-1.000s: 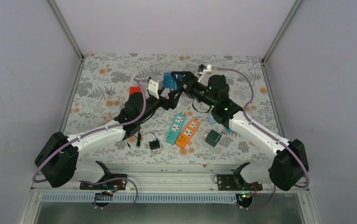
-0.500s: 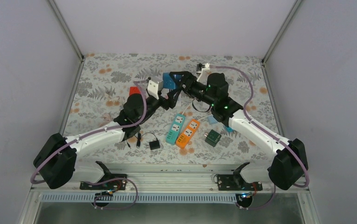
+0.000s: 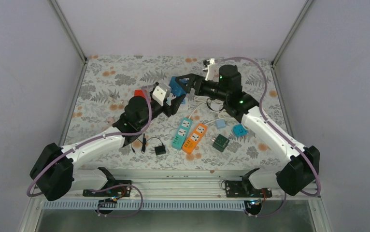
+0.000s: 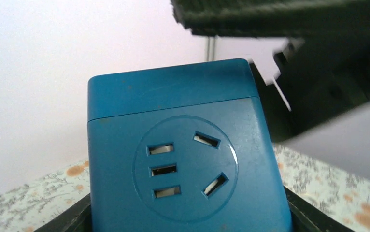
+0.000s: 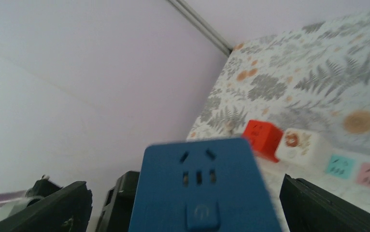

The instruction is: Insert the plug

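The blue plastic cube socket [image 4: 183, 164] hangs above the floral-patterned table [image 3: 106, 77], far of centre. The left gripper [image 3: 174, 98] is clenched on its lower sides. The right gripper [image 3: 185, 85] reaches in from the right, its fingers [image 5: 333, 208] spread wide around the cube and seemingly released.

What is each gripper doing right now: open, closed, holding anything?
Left gripper: closed on the blue socket cube.
Right gripper: astride that cube; open, not gripping it.
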{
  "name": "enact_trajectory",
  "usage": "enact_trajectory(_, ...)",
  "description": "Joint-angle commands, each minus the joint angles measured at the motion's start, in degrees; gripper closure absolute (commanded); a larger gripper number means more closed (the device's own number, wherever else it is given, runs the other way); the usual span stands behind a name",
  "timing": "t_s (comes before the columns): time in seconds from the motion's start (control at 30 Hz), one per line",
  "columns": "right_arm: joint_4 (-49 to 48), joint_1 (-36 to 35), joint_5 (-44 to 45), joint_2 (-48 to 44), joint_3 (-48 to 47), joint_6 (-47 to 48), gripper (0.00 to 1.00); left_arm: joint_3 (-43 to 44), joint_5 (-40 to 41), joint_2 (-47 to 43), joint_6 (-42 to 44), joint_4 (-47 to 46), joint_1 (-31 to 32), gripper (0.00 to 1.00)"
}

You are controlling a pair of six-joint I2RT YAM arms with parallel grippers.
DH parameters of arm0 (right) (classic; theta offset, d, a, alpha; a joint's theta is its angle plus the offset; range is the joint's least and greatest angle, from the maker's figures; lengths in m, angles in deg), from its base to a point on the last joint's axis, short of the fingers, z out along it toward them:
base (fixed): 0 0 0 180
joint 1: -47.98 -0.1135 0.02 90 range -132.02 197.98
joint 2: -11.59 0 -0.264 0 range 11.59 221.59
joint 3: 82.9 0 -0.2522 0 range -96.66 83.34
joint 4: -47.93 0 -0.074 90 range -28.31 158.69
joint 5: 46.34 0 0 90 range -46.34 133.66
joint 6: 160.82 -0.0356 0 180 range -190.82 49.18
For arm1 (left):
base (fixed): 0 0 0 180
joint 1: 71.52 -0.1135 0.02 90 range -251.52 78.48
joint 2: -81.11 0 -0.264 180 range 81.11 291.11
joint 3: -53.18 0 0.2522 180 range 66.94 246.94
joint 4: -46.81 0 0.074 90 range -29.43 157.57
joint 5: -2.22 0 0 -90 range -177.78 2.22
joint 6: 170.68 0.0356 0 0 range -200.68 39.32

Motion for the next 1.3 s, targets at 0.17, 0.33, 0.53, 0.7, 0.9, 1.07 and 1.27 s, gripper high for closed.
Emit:
enact_trajectory(0.17,24.2,6.2,-11.8,-0.5,-7.1,22.8,0.04,2.8,-26.2,-0.4,18.2,8.5,-4.4,0.42)
enact_trajectory(0.33,29.7,6.3,-5.3,-1.1,-7.6,22.7,0.00,4.8,-33.8,1.6,18.3,7.7,-6.6,0.44)
enact_trajectory(0.53,29.1,6.3,-11.6,-0.4,-3.6,20.8,0.03,5.6,-36.1,3.3,19.1,7.9,-7.0,0.44)
enact_trajectory(0.7,24.8,6.3,-20.8,1.6,-2.4,14.3,0.28,6.2,-35.5,4.0,20.7,9.0,-7.1,0.47)
enact_trajectory(0.9,19.9,6.2,-22.7,0.8,0.2,10.4,0.46,7.1,-34.0,4.7,20.2,11.5,-7.1,0.45)
enact_trajectory(1.07,17.9,6.2,-17.8,1.1,1.5,9.7,0.51,6.2,-25.3,4.4,14.9,11.9,-7.1,0.17)
enact_trajectory(1.27,17.1,6.2,-4.0,3.5,0.4,11.0,0.51,0.7,-6.6,-2.0,6.0,9.9,-7.1,0.00)
